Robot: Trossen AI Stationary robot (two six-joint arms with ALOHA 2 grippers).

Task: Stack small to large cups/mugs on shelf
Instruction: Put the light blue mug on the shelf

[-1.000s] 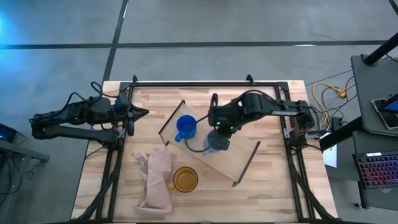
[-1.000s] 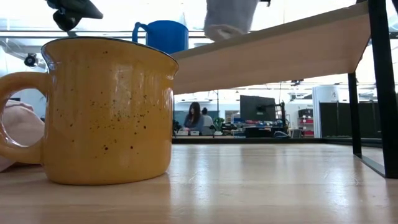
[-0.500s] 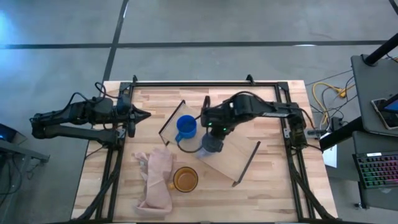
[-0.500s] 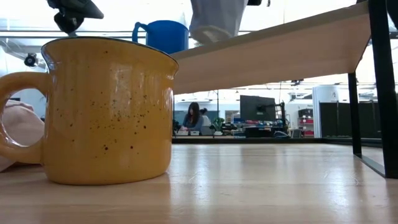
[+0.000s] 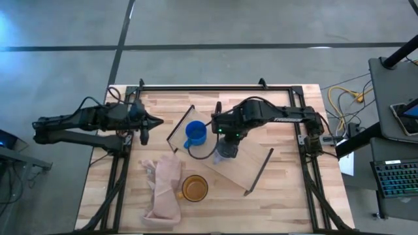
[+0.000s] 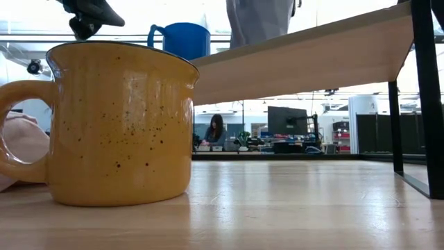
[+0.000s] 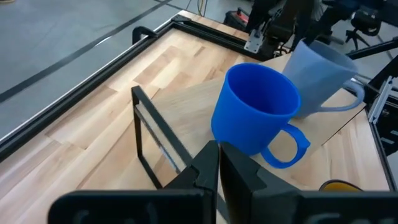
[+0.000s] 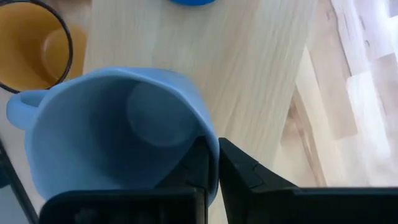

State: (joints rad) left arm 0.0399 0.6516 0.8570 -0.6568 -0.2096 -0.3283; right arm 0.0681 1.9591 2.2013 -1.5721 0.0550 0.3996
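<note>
The light-wood shelf lies slantwise on the table. The bright blue mug stands on the shelf's far-left end; it also shows in the left wrist view. My right gripper is shut on the grey-blue mug, just to the blue mug's right over the shelf. The yellow-orange mug stands on the tabletop near the front, large in the low view. My left gripper is shut and empty, left of the shelf, pointing at the blue mug. My right gripper pinches the grey-blue mug's rim, one finger inside the mug and one outside, coming from above. The mug hangs below the fingers, tilted, its handle on the side away from the grip. Whether its base touches the shelf, I cannot tell.
A pale pink-beige cloth lies on the tabletop left of the yellow-orange mug. The shelf's black end frames stand up at both ends. Black rails run along the table's edges. A person sits far off in the room.
My left gripper has crept toward the table's right, closer to the blue mug. My right gripper has swung the grey-blue mug a little toward the blue mug and back, and the mug now hangs lower over the shelf.
</note>
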